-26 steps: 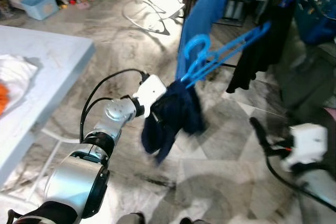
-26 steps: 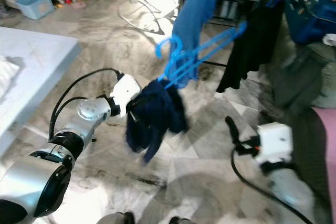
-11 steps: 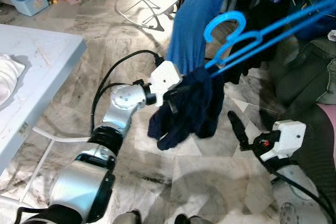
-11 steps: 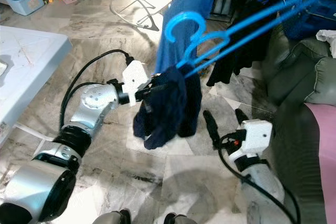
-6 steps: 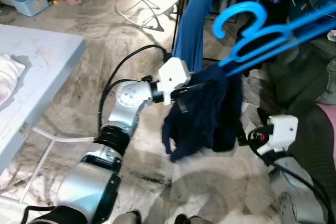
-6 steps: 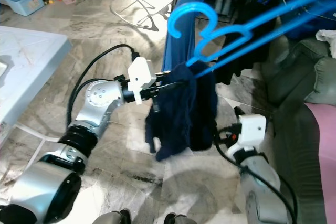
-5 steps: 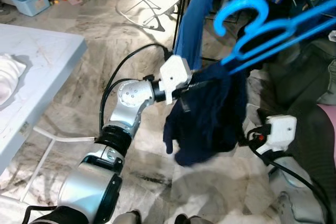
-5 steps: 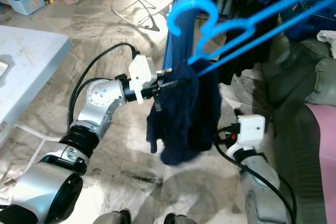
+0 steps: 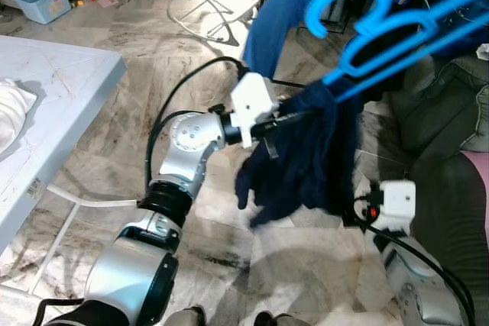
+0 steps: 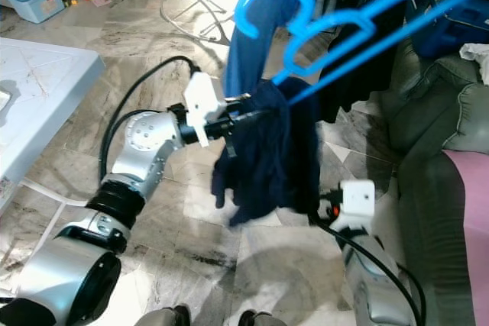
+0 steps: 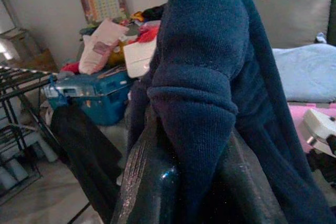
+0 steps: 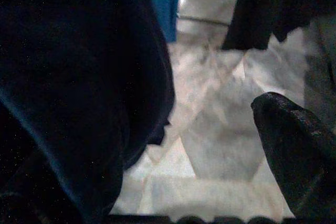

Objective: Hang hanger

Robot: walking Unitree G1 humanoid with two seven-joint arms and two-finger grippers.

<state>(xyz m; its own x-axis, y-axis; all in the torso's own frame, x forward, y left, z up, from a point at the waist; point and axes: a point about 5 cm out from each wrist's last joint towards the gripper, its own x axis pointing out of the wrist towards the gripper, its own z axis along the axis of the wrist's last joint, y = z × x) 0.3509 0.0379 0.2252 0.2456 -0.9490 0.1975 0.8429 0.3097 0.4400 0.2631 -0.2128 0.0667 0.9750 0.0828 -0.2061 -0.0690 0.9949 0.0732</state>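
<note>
Right now the left gripper [image 9: 294, 118] is clamped on a dark blue garment [image 9: 306, 158] draped over a bright blue hanger [image 9: 382, 32], whose hook curls up at twelve o'clock. At five o'clock, the right gripper [image 12: 210, 145] sits low beside the cloth, fingers [image 12: 294, 150] spread and empty above the marble floor [image 9: 153, 59].
</note>
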